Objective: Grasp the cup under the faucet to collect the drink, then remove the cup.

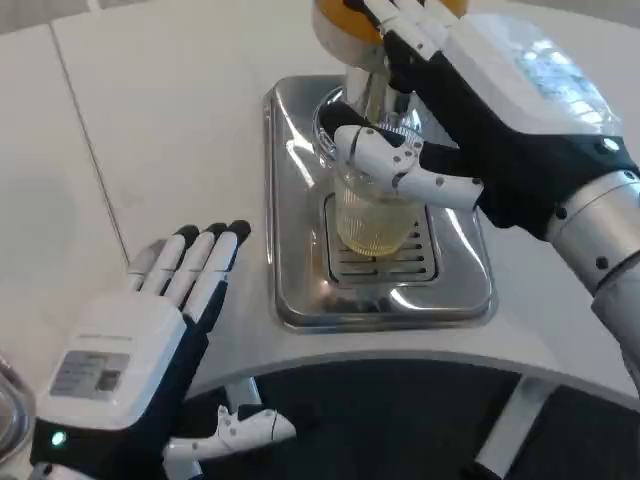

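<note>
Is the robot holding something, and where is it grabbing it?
The right hand is open above the clear ribbed glass cup, not holding it. The left hand holds nothing.

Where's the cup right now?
In the head view, the cup stands on the silver drip tray, right of centre, under the faucet, not held by either hand.

White table [180,130]; glass obj [10,410] at left edge.

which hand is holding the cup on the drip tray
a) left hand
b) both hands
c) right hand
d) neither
d: the right hand is open above the cup on the drip tray, while the left hand is held open above the table, apart from it.
</note>
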You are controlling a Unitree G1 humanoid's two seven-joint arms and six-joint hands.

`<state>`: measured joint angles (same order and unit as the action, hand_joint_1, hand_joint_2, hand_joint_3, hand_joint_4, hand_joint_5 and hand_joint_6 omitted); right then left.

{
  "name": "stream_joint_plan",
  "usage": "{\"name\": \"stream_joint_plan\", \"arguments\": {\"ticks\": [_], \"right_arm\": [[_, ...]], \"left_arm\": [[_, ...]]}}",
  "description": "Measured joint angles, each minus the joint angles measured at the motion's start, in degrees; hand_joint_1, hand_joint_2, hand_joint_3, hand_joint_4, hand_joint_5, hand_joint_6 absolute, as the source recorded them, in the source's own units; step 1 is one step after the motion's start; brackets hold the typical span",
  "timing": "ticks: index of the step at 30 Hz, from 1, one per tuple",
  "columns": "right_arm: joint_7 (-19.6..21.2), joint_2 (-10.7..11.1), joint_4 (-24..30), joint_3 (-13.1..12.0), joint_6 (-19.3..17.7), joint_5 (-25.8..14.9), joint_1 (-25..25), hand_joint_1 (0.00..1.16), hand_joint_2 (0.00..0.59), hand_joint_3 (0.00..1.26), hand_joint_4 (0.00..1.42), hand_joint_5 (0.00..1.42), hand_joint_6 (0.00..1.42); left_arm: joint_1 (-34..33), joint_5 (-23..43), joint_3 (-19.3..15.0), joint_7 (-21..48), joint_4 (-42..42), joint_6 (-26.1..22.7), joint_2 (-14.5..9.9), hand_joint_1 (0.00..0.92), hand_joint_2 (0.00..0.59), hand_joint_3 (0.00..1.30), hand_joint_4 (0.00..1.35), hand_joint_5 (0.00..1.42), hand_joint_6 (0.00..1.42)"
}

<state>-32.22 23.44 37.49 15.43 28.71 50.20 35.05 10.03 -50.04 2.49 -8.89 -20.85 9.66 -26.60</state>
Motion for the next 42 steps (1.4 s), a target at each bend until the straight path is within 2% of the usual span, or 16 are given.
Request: {"name": "stream_joint_plan", "arguments": {"ticks": [6, 15, 26, 42], "right_arm": [[-2.8, 0.0, -0.8, 0.7, -1.1, 3.6, 1.4, 0.03, 0.429, 0.05, 0.0, 0.0, 0.05], [-6.3, -0.7, -1.1, 1.0, -2.6, 6.8, 2.8, 0.03, 0.43, 0.06, 0.0, 0.0, 0.05], [-7.5, -1.9, -1.1, 0.8, -3.7, 8.3, 2.7, 0.04, 0.428, 0.07, 0.0, 0.0, 0.05], [-8.4, -2.7, -1.2, -0.2, -4.4, 8.4, 2.5, 0.05, 0.43, 0.07, 0.0, 0.0, 0.05]], "left_arm": [[-6.3, -0.1, 1.0, -0.1, 3.9, -1.7, 2.0, 0.0, 0.0, 0.0, 0.0, 0.0, 0.04], [-13.1, -0.4, 3.4, -0.7, 9.3, -3.7, 4.0, 0.0, 0.0, 0.0, 0.0, 0.0, 0.04], [-19.4, -0.5, 7.0, -2.0, 14.2, -5.7, 6.2, 0.0, 0.002, 0.0, 0.0, 0.0, 0.04], [-23.9, -0.4, 10.0, -3.2, 18.9, -6.7, 6.7, 0.0, 0.002, 0.0, 0.0, 0.0, 0.04]]}}
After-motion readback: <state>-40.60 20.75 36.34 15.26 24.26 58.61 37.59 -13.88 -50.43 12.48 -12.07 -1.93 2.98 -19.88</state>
